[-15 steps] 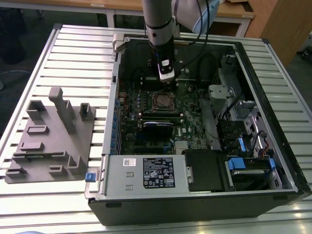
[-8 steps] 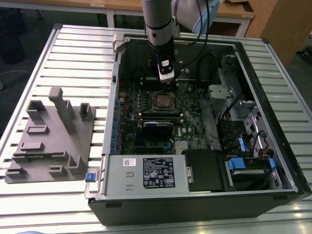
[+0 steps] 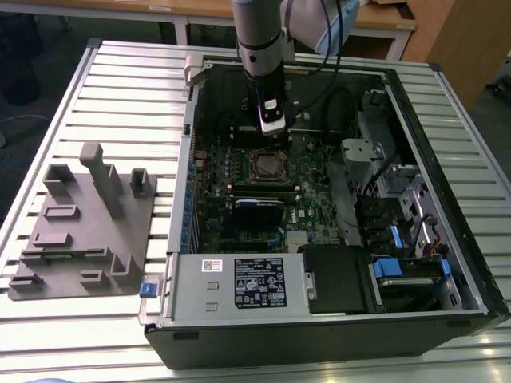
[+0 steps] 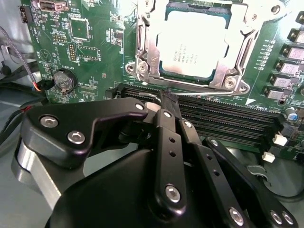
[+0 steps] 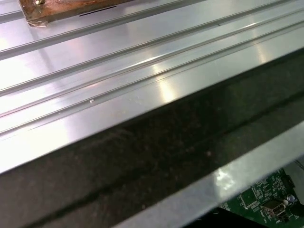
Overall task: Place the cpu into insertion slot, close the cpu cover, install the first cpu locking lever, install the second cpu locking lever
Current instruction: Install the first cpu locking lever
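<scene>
1. Cpu point(image 4: 192, 42): flat square chip with a dull silvery top, seated in the insertion slot point(image 4: 231, 83), just beyond the tool's tips.
2. Cpu cover point(image 4: 145, 47): thin silvery frame, lying flat around the chip's edges, chip showing through the cut-out.
3. Tool point(image 4: 167, 97): closed, black fingertips pressed together with nothing seen between them, poised over the near edge of the slot.
4. Thin silvery lever rod point(image 4: 204, 92) running along that edge, right at the tool's tips; contact not clear.
5. Long black card slots point(image 4: 223, 118) directly beside the tips, on the green circuit board point(image 4: 95, 57); round coin battery point(image 4: 64, 80) off to one side of the tool.
6. Tool's own black linkages hiding the board's nearer part in the second wrist view.
7. Open computer case point(image 3: 319, 327) all around the tool, on a slatted metal table point(image 3: 128, 88); grey fixture block point(image 3: 88, 223) well apart, at the exterior view's left.
</scene>
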{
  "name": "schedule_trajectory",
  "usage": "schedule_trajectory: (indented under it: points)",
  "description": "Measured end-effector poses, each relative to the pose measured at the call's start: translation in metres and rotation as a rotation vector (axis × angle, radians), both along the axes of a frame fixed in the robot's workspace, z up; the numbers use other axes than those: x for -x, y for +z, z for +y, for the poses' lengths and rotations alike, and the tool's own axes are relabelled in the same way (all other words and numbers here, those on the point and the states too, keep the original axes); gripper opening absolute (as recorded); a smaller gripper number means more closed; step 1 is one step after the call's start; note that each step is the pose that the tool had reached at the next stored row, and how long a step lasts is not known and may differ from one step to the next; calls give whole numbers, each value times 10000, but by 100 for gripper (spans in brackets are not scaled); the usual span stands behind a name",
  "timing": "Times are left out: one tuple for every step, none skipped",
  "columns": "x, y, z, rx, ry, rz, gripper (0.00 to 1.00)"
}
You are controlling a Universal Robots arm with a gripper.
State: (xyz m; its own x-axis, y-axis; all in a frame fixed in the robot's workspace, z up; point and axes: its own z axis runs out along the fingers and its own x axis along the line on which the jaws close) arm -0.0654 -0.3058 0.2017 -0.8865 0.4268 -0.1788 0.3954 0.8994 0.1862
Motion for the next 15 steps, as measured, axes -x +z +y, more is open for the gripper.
schedule_trajectory:
  points:
    - [1, -2, 0, -1, 3, -10, 11]
    - [4, -6, 0, -2, 16, -27, 11]
    - [7, -7, 0, 0, 41, -46, 11]
    - [9, -7, -1, -1, 67, -59, 11]
    - [9, -8, 0, -1, 77, -65, 11]
    - [10, -8, 0, -1, 79, -68, 11]
    - [11, -8, 0, -2, 81, -73, 11]
    - [13, -9, -1, -2, 88, -80, 11]
    - [14, -10, -1, -8, 101, -88, 11]
    - [15, -10, -1, -9, 111, -90, 11]
    - [16, -10, -1, -9, 117, -92, 11]
    - [17, -10, -1, -10, 128, -94, 11]
    - [17, -11, -1, -10, 140, -97, 11]
    - [17, -12, -1, -10, 150, -99, 11]
    - [18, -13, -1, -6, 160, -100, 11]
